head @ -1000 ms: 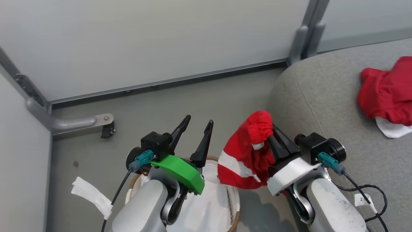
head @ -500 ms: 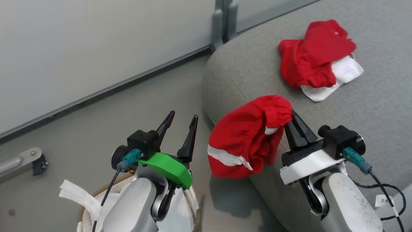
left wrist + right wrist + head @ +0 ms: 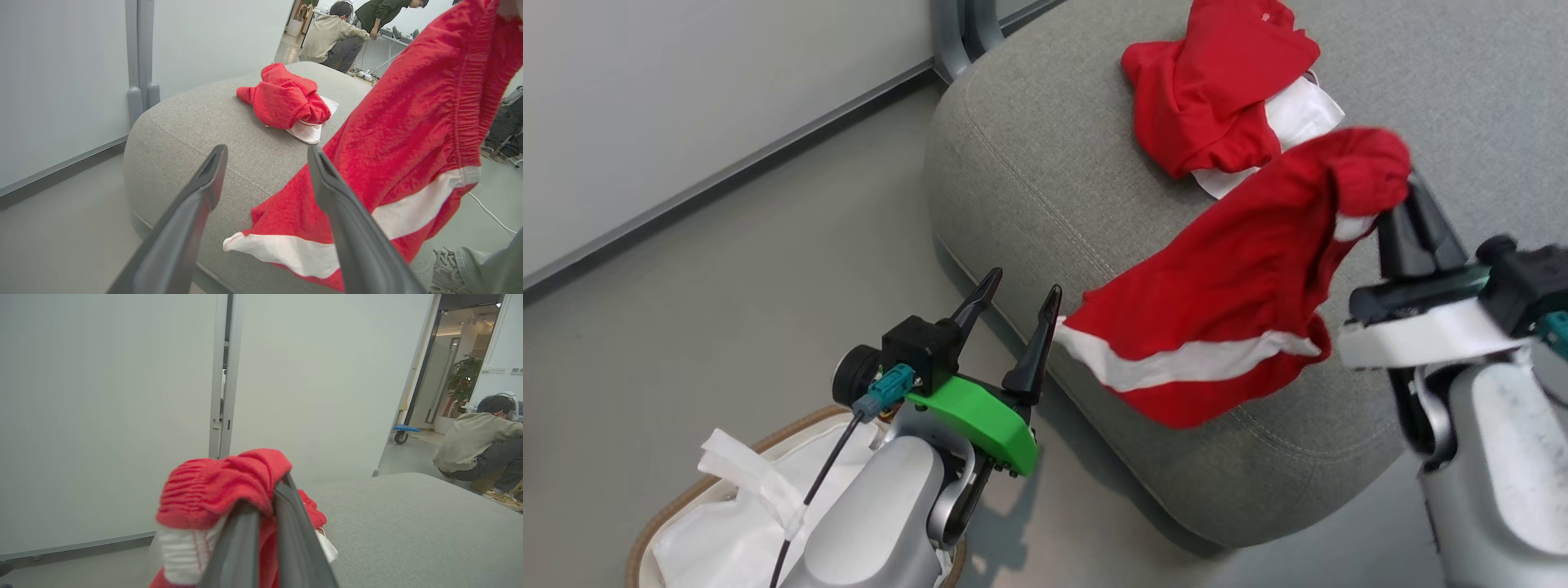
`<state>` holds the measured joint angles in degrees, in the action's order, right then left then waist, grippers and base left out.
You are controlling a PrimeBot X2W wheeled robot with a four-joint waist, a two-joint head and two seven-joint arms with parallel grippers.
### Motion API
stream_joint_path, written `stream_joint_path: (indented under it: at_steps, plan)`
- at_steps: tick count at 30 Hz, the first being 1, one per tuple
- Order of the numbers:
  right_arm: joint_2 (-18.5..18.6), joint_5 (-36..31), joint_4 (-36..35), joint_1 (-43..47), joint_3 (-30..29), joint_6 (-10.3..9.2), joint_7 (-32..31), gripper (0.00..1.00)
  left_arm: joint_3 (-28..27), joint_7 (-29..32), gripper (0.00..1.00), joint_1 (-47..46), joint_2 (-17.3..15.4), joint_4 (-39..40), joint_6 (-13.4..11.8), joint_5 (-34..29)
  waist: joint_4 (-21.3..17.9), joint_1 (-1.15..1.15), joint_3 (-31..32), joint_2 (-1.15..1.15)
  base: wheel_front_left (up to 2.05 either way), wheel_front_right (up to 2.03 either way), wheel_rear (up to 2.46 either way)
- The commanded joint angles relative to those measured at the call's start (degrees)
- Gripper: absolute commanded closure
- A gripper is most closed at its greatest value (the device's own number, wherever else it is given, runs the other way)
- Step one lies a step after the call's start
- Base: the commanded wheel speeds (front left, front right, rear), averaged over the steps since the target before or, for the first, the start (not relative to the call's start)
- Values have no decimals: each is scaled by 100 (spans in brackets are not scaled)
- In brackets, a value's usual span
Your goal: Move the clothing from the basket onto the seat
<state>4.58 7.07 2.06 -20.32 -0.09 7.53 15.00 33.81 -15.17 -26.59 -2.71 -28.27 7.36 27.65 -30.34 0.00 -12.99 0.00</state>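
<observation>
ROBOT CARRIES SHORTS OVER SOFA: The robot's right pincer (image 3: 1405,196), at the right of the head view, is clamped tight on the gathered waistband of a pair of red shorts (image 3: 1233,302). The shorts hang slantwise above the front of the grey sofa (image 3: 1029,163), and their white-striped hem trails toward the centre of the frame. Whether the hem touches the cushion cannot be told. A second red garment (image 3: 1209,90), bunched over its white trim, lies on the sofa at the top of the frame, just beyond the held pair. The left pincer (image 3: 1023,287), at lower centre, stands wide with nothing between its fingers, just beside the dangling hem. Under that arm, in the lower left corner, the laundry basket (image 3: 805,416) sits on the floor with its white liner bag (image 3: 719,539) showing. In the left wrist view, two people (image 3: 331,34) are at the upper right, beyond the sofa.
</observation>
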Motion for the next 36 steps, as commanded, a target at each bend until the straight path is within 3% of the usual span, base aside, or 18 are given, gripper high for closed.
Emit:
stream_joint_path:
  at_steps: [1,10,17,22,29,36]
  plan:
    - [173,-88,-85,-293,-46,-8,28,100,22,4,0,-131,-73,1,20,-13,-105,0,-278,0,0,0,0]
    - [1413,-326,201,-2630,-251,-8,28,100,48,4,0,-395,-460,102,21,-140,-87,0,-1024,0,0,0,0]
    - [2000,-847,1414,-4158,-573,-8,20,100,236,4,0,-673,-604,236,19,-195,255,0,-1589,0,0,0,0]
    - [1884,-1152,2114,-4242,-836,-8,20,100,387,4,0,-919,-598,251,19,-137,577,0,-1919,0,0,0,0]
    - [1321,-1489,2990,-3406,-1166,-8,16,100,517,4,0,-1088,-661,205,20,-105,932,0,-2213,0,0,0,0]
    - [829,-1473,3524,-2513,-1498,-8,16,100,475,4,0,-901,-704,159,20,-67,1002,0,-2150,0,0,0,0]
